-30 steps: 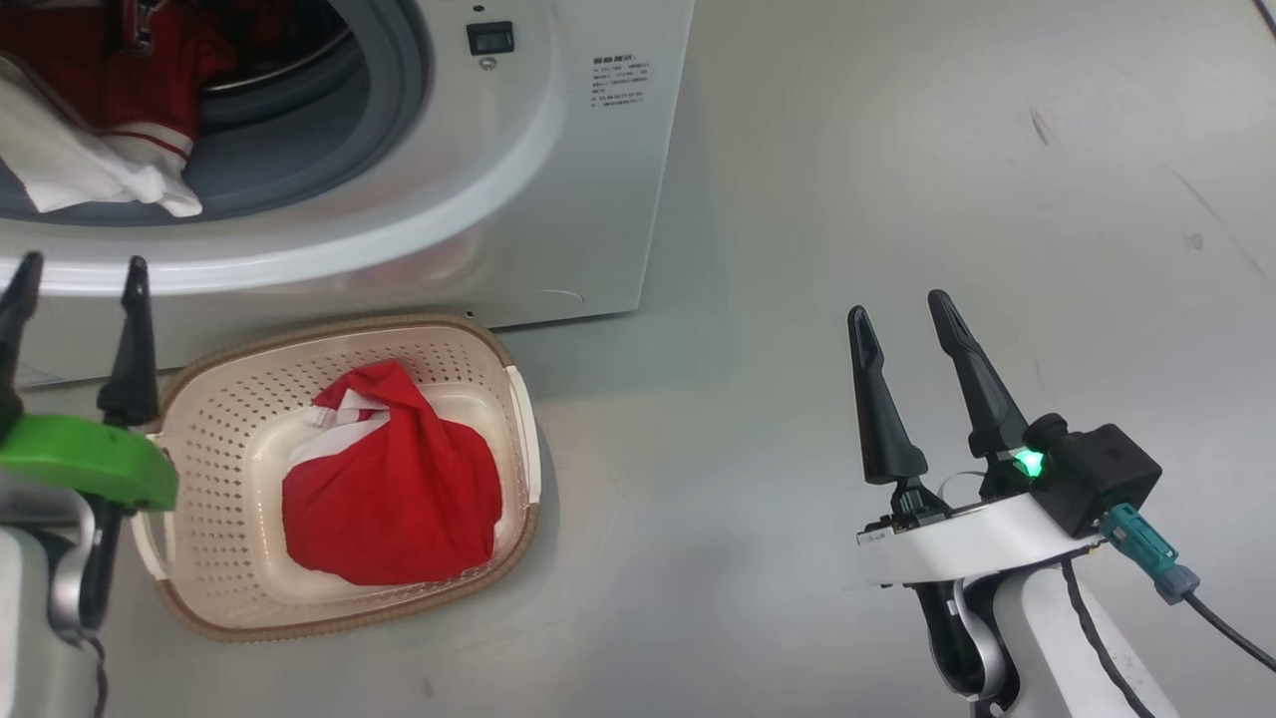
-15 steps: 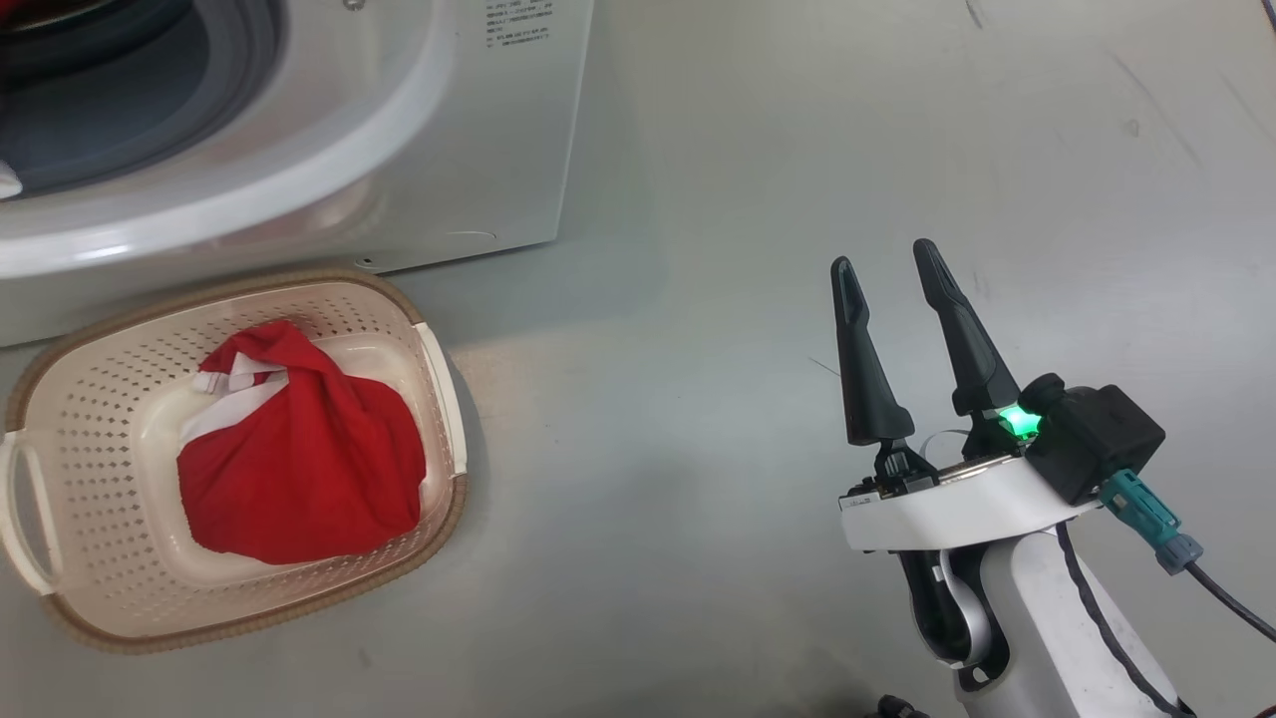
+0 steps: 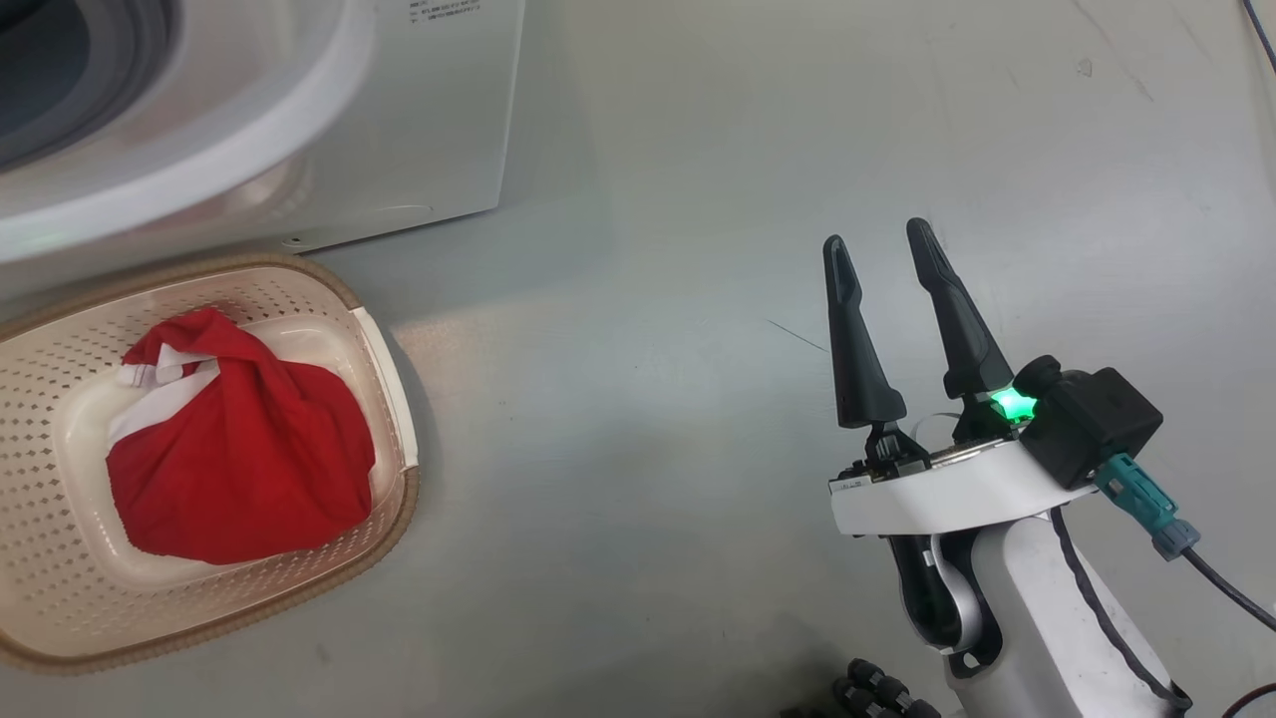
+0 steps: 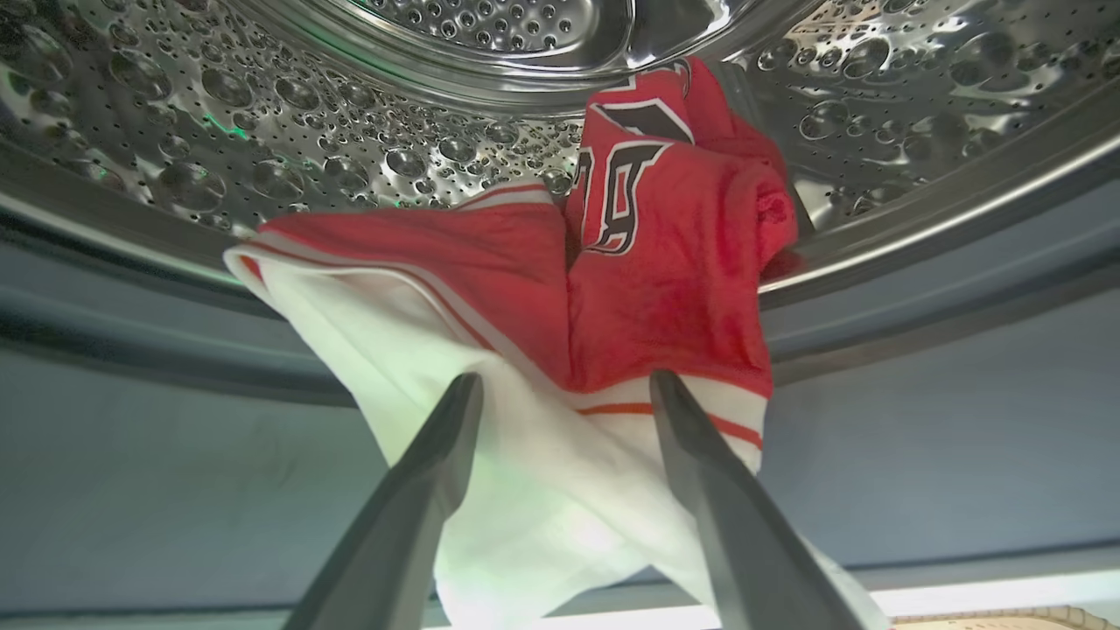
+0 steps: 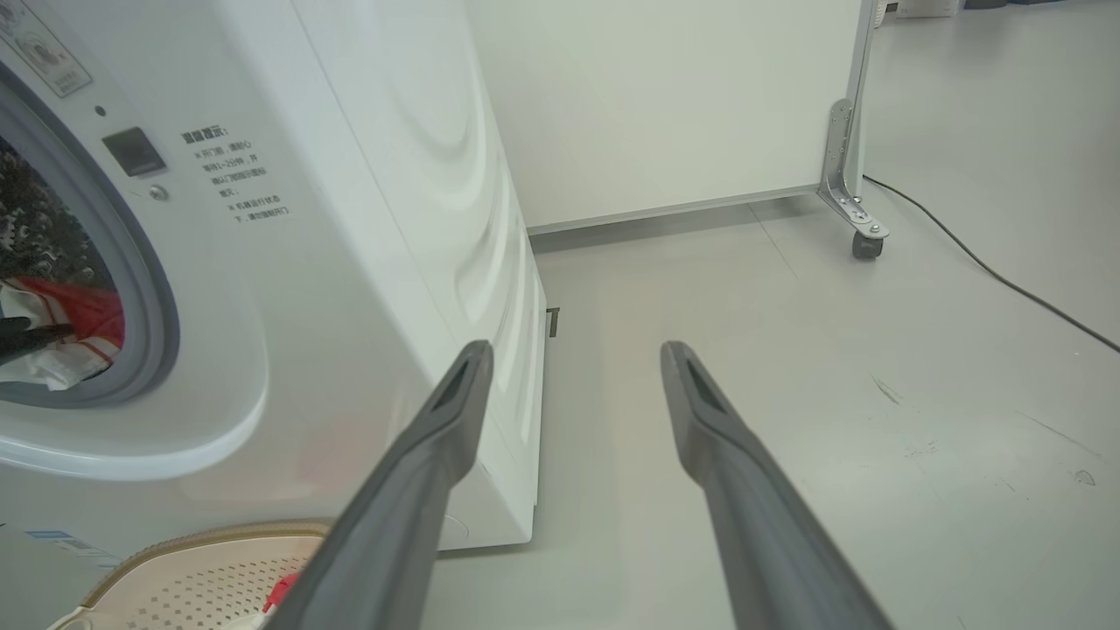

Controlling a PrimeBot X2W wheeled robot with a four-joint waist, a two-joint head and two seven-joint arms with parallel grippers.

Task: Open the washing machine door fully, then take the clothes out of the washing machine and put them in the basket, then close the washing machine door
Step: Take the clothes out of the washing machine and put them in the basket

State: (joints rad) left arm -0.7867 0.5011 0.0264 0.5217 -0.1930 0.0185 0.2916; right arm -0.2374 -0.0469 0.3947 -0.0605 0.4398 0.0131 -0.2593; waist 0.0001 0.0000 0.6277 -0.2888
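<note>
Left pincer [image 4: 564,378], released and spread, points at white cloth [image 4: 455,350] and red numbered jersey [image 4: 674,289] slumped over perforated steel drum's [image 4: 262,105] front lip, likely next grab; cream perforated plastic basket [image 3: 394,369] sits on floor [image 3: 648,449] below big white washer's [image 3: 399,120] front to catch them; right pincer [image 3: 875,231] released, idle.

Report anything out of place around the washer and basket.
The white cloth and red jersey spill out of the drum, draped over the grey gasket rather than lying inside. The basket with its red piece looks fine.
</note>
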